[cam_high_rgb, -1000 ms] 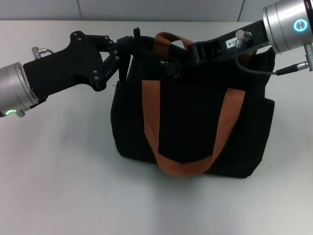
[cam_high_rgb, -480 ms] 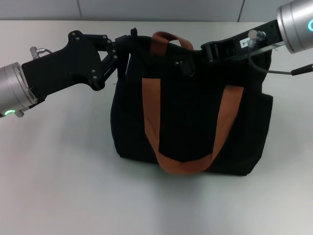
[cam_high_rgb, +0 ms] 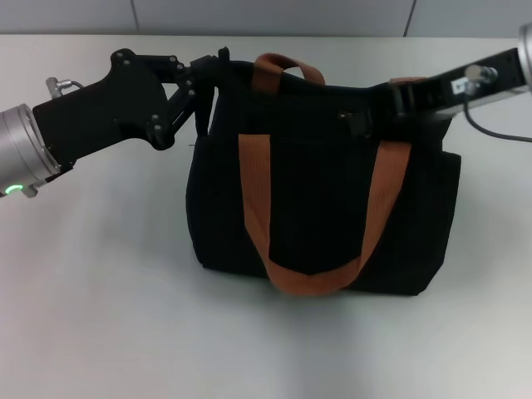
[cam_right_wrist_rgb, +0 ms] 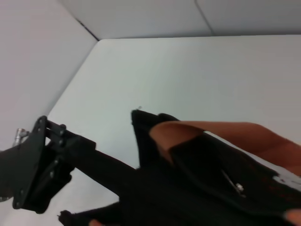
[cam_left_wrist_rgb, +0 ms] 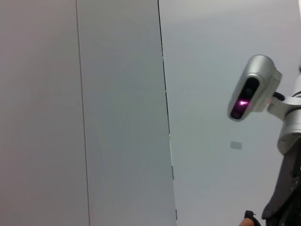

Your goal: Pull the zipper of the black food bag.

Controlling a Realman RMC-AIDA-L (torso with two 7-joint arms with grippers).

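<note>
The black food bag (cam_high_rgb: 320, 208) stands upright in the middle of the white table, its orange-brown strap handles (cam_high_rgb: 253, 187) hanging down the front. My left gripper (cam_high_rgb: 209, 73) is shut on the bag's top left corner. My right gripper (cam_high_rgb: 356, 121) sits on the zip line along the top edge, right of the middle, shut on the zipper, which its fingers hide in the head view. In the right wrist view a small silver zipper tab (cam_right_wrist_rgb: 239, 188) shows on the bag's black top (cam_right_wrist_rgb: 188, 193).
The white table (cam_high_rgb: 108, 299) lies bare to the left of and in front of the bag. A grey panelled wall (cam_high_rgb: 274, 17) runs along the back edge. The left wrist view shows wall panels and my right arm with its wrist camera (cam_left_wrist_rgb: 251, 94).
My right gripper has slid rightward along the bag's top edge, from near the rear handle to right of the middle. The bag's top leaned a little. The left gripper has kept its hold.
</note>
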